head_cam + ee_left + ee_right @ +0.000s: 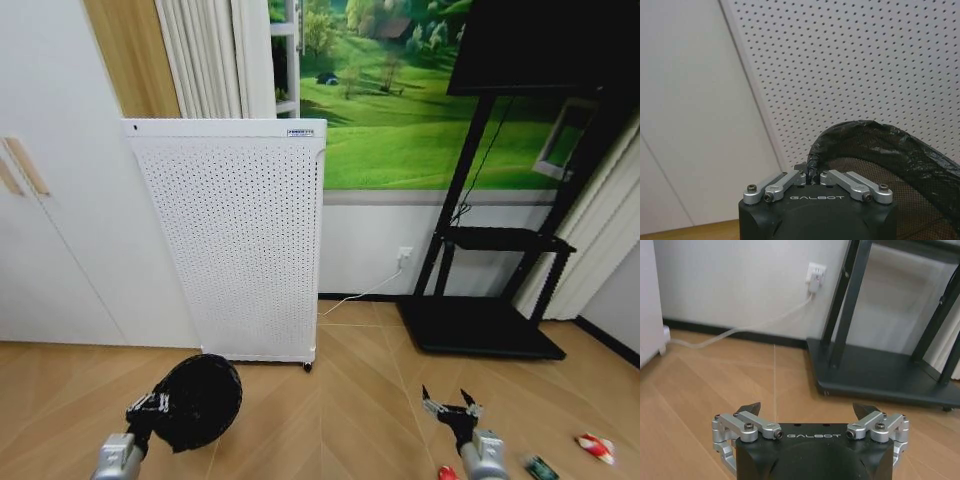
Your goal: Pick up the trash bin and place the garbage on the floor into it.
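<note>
**Bin held up on my left, litter on the floor to my right**

Low on my left, my left tool is shut tight on the rim of the trash bin. I hold the bin up off the wood floor, tipped on its side. It is round and black, with a black liner. In my left wrist view the two fingers pinch the liner edge of the bin right at the rim. Behind the bin stands the big white panel with little holes. A white cupboard door is farther to the left of it.

Going right, a white cord runs along the floor from the panel up to a wall plug. Past that is a black stand with a flat black base on the floor, and a dark screen on top.

Low on my right, my right tool is open and holds nothing. It hangs over bare floor. In my right wrist view its two dark fingertips sit wide apart, with the stand's base ahead of them.

The garbage is on the floor at my far right. A small red piece lies just beside my right arm. A little green packet lies next, and a crushed red-and-white piece lies farthest right. All three are well apart from the bin.
</note>
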`<state>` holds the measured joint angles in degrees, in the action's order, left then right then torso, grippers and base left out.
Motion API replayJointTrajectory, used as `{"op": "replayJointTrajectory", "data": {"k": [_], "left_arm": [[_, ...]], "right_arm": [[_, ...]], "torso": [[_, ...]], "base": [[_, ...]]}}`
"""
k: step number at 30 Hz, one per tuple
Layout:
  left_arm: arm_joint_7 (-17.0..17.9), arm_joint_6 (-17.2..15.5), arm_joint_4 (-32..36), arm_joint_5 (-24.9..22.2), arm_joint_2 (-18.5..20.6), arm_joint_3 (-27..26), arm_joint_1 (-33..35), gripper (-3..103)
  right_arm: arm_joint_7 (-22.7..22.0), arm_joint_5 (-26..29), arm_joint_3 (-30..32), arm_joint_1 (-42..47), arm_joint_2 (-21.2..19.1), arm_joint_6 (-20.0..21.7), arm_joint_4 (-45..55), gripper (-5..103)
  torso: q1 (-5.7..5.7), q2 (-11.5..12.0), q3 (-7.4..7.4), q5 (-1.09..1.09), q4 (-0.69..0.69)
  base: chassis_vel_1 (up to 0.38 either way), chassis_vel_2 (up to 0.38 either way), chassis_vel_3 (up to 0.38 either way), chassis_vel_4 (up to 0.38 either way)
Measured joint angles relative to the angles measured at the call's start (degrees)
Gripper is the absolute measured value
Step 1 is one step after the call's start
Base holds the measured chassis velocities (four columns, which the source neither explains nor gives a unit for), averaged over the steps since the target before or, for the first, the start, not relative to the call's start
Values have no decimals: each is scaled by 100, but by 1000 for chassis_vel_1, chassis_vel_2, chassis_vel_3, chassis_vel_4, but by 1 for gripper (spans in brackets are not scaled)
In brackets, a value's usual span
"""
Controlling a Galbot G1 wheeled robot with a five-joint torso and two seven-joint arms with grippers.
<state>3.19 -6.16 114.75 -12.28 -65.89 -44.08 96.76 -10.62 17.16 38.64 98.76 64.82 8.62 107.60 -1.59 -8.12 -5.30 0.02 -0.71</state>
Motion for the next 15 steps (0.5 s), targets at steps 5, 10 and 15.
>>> {"op": "replayJointTrajectory", "data": {"k": [5,10,15], "left_arm": [[-16,1,-106,-12,69,221,-282,6],[-16,-30,-167,-40,87,511,-512,6],[-14,-65,-245,-31,45,786,-664,6]], "right_arm": [[15,155,-108,145,-522,47,-289,100],[61,383,-232,360,-1003,77,-542,100],[78,555,-453,381,-1267,105,-813,100]], "torso": [[0,0,1,0,5],[0,0,1,-3,6],[1,0,1,-1,4]], "base": [[-44,-36,6,12],[0,0,0,0],[0,0,0,0]]}}
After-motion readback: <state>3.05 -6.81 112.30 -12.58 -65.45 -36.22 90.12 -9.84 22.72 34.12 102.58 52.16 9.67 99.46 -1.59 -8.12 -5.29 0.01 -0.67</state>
